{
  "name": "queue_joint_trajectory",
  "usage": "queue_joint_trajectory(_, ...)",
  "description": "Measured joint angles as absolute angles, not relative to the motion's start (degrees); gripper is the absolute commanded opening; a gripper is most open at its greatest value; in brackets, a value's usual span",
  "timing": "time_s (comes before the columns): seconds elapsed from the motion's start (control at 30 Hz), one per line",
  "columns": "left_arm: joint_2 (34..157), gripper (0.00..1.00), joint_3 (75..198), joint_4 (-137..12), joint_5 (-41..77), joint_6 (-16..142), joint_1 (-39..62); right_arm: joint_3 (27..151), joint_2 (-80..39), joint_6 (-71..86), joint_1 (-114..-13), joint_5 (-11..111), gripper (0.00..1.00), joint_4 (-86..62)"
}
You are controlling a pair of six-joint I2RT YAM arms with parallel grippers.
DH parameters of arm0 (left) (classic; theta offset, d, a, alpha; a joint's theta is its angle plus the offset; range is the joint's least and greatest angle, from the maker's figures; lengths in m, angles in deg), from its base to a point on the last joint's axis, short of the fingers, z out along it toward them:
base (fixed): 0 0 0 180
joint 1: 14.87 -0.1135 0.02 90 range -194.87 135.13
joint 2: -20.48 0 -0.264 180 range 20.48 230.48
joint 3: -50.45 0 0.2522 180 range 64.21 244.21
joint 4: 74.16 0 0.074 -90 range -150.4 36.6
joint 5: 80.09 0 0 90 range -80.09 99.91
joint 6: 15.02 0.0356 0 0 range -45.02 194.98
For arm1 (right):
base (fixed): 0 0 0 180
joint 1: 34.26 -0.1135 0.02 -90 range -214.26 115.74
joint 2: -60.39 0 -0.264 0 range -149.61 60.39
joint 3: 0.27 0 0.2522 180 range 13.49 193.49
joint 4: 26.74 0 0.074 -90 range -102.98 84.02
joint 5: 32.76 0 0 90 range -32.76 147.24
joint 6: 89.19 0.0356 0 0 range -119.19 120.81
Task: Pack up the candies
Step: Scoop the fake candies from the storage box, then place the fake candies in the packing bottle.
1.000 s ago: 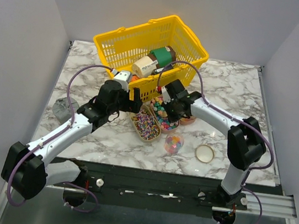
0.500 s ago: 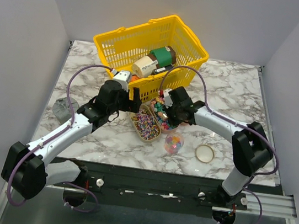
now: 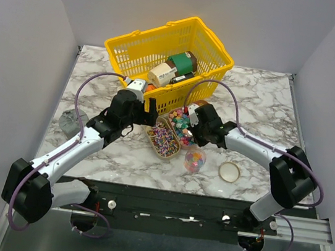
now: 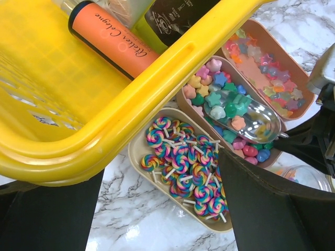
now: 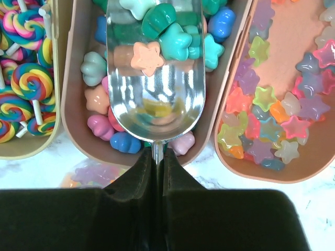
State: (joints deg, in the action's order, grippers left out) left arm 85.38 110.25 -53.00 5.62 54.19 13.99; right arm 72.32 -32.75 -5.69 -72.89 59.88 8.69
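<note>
— How far is the packing judged to be?
— Barely begun, it seems. A jar (image 3: pixel 194 161) on the tabletop (image 3: pixel 119 156) is seen partly filled with mixed candies (image 5: pixel 172 39), and its lid (image 3: pixel 229 172) is lying just beside it.

— Where are the rest kept?
— Three trays are set side by side. Lollipops are heaped in the left tray (image 5: pixel 23 149), mixed shapes in the middle tray (image 5: pixel 69 94) and stars in the right tray (image 5: pixel 293 47). A few are carried in a scoop (image 5: pixel 157 112), which is lowered into the middle tray.

— And the fingers?
— The right fingers (image 5: pixel 131 178) are pinched shut on the scoop's thin handle. The left fingers (image 4: pixel 272 209) are spread fully wide with nothing gripped, above the lollipops and close to the basket (image 4: pixel 104 130).

— What is left?
— The scoopful is yet to be tipped into the jar. More loads are probably needed, and then the lid is to be fitted.
</note>
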Motion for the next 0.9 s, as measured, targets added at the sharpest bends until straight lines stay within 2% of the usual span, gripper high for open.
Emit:
queue_joint_trajectory(0.17,85.9,0.99,110.3,-53.0,5.6,54.2,14.0,69.4,-29.5,-5.7,-72.8,60.7,0.01,6.7)
queue_joint_trajectory(0.6,86.6,0.99,110.3,-53.0,5.6,54.2,14.0,61.2,-11.1,-6.8,-72.8,61.1,0.01,3.2)
queue_joint_trajectory(0.9,86.6,0.99,110.3,-53.0,5.6,54.1,14.0,61.0,-2.5,-5.8,-72.8,61.3,0.01,12.2)
